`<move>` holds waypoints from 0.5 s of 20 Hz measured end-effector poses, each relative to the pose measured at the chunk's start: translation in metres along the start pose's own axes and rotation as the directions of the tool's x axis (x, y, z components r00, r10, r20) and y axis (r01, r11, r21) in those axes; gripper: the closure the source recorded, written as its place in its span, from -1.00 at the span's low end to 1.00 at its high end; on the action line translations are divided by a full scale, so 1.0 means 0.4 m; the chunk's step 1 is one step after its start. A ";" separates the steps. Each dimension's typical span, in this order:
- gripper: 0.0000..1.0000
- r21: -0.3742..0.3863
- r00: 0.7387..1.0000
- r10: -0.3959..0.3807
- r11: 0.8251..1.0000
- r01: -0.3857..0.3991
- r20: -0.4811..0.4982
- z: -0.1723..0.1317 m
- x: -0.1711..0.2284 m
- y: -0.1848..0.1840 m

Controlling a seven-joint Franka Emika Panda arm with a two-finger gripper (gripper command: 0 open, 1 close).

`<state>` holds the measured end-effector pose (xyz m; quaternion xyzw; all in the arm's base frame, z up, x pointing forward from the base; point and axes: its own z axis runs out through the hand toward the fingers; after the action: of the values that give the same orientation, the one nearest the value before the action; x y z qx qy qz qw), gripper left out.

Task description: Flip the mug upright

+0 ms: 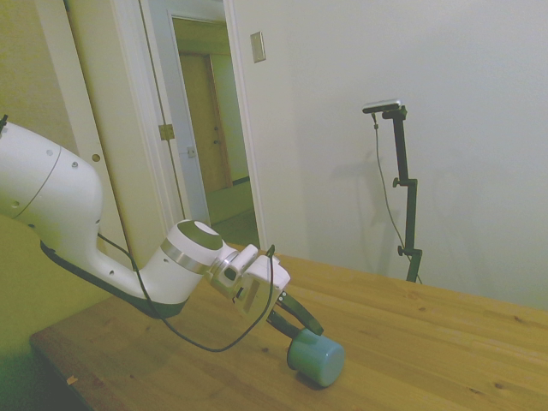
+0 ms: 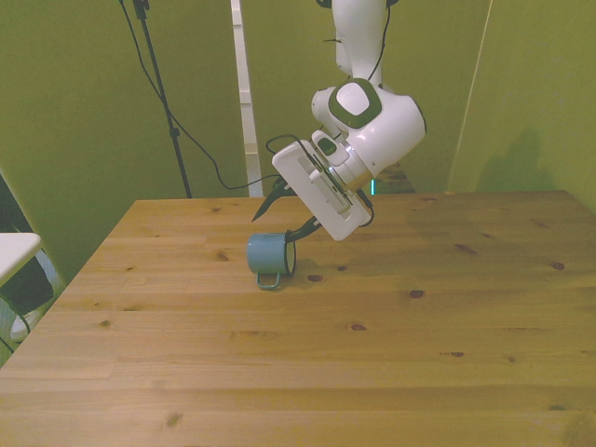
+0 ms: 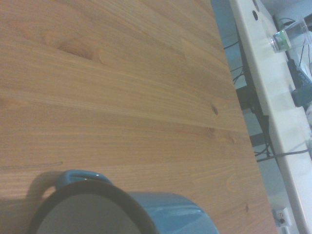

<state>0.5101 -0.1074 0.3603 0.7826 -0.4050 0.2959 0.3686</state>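
The mug [image 1: 317, 358] lies tilted on the desk [image 1: 428, 342], its closed base turned toward the side camera and its open mouth toward the tool [image 1: 298, 323]. In the front view the mug [image 2: 269, 257] sits toward the far edge of the desk [image 2: 307, 363], a little to the front view's left of centre, with its handle low, close to the wood and facing the camera. Part of its base looks raised off the surface, though the contact point is hard to make out.

The tool [image 2: 279, 216] reaches down at a slant from the white arm, and its 2 dark fingers [image 1: 301, 314] stand apart. One finger ends at the mug's rim on the mouth side; whether it goes inside or only touches the rim I cannot tell. The other finger [image 2: 268, 202] hangs free in the air above the mug, so nothing is clamped.

The wrist view shows the mug [image 3: 165, 212] from close by: the thin dark rim, the pale inside and the blue handle [image 3: 77, 177] just above the desk [image 3: 112, 73].
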 end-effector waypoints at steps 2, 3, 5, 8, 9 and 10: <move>1.00 0.003 1.000 -0.003 1.000 0.003 -0.001 -0.003 -0.003 -0.004; 1.00 0.004 1.000 -0.005 1.000 0.005 0.000 -0.005 -0.004 -0.005; 1.00 0.003 1.000 -0.007 1.000 0.007 0.001 -0.003 -0.007 -0.007; 1.00 -0.004 1.000 -0.013 1.000 0.013 0.006 0.003 -0.016 -0.011; 1.00 -0.008 1.000 -0.016 1.000 0.016 0.008 0.005 -0.022 -0.014; 1.00 -0.013 1.000 -0.018 1.000 0.018 0.009 0.009 -0.025 -0.016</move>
<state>0.5113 -0.1035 0.3486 0.7851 -0.4014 0.2863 0.3748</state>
